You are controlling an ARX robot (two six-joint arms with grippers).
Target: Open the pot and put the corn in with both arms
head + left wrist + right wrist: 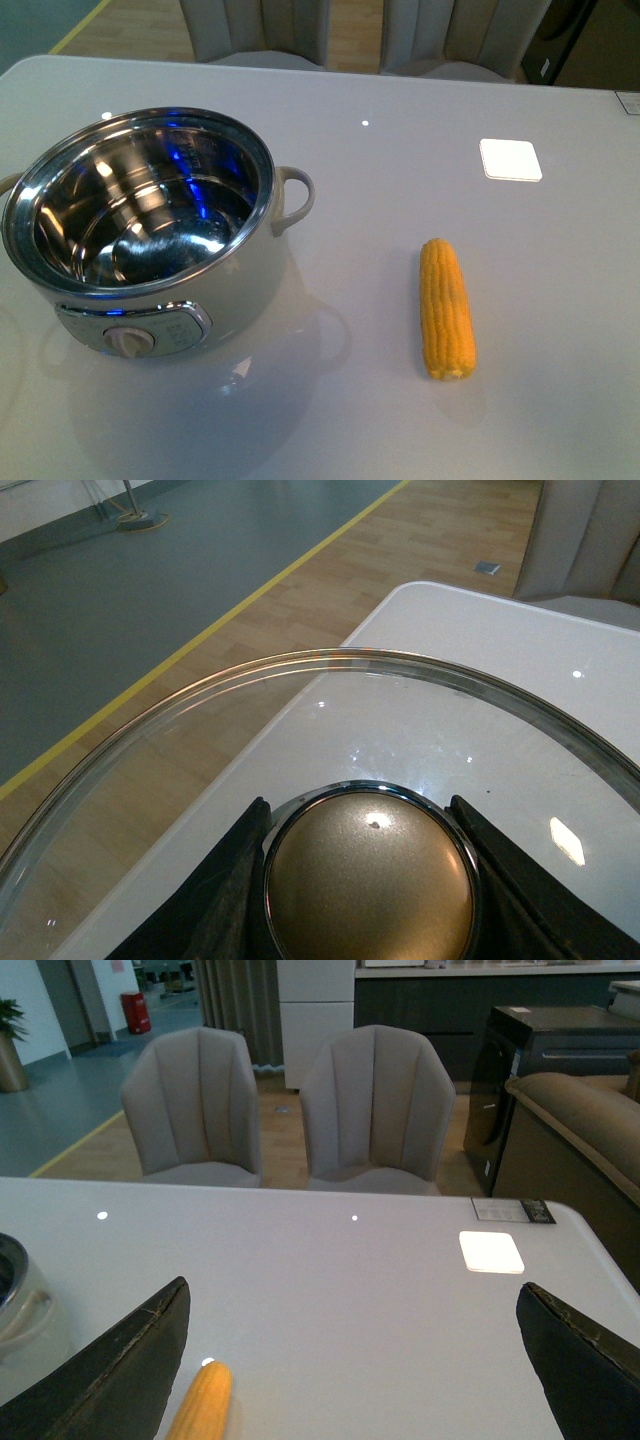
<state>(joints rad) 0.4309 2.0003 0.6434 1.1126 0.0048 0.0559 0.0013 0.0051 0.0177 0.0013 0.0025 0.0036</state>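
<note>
One corn cob (pixel 446 308) lies on the grey worktop (pixel 380 200) at 3 o'clock from the pot (pixel 255 285), well apart from it, its tapered tip toward 12 o'clock and a white square tile (pixel 510 159) at its 1 o'clock. The pot stands uncovered, its shiny steel inside showing. The left end effector (pixel 360 820) is clenched on the gold knob (pixel 370 890) of the glass lid (pixel 300 730), a black finger on each side, while the right end effector (pixel 352 1290) hangs released above the worktop near the cob, fingers spread wide.
</note>
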